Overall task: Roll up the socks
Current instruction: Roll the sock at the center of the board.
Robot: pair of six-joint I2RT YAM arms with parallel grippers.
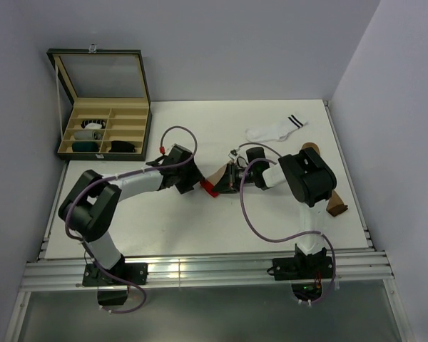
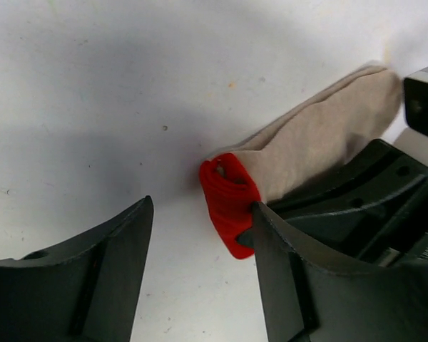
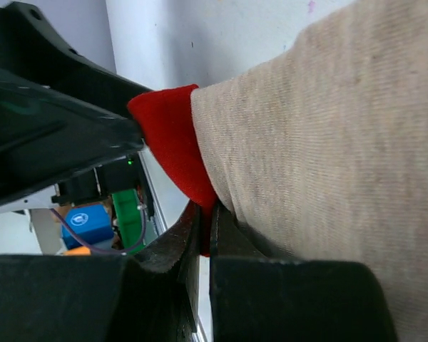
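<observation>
A beige sock (image 1: 218, 174) with a red cuff (image 1: 208, 188) lies on the white table (image 1: 200, 228) between my two grippers. The left gripper (image 2: 201, 212) is open just in front of the red cuff (image 2: 228, 203). Its right fingertip (image 2: 260, 214) touches the cuff's edge, and its left finger (image 2: 107, 256) stands apart over bare table. My right gripper (image 3: 205, 222) is shut on the edge of the red cuff (image 3: 170, 139), with the beige sock (image 3: 328, 142) bulging over its fingers. A white sock with black cuff stripes (image 1: 274, 130) lies flat at the back right.
An open dark box (image 1: 103, 107) with divided compartments stands at the back left and holds a few rolled socks (image 1: 93, 130). A brown sock (image 1: 335, 203) lies partly under the right arm near the table's right edge. Grey walls close in three sides.
</observation>
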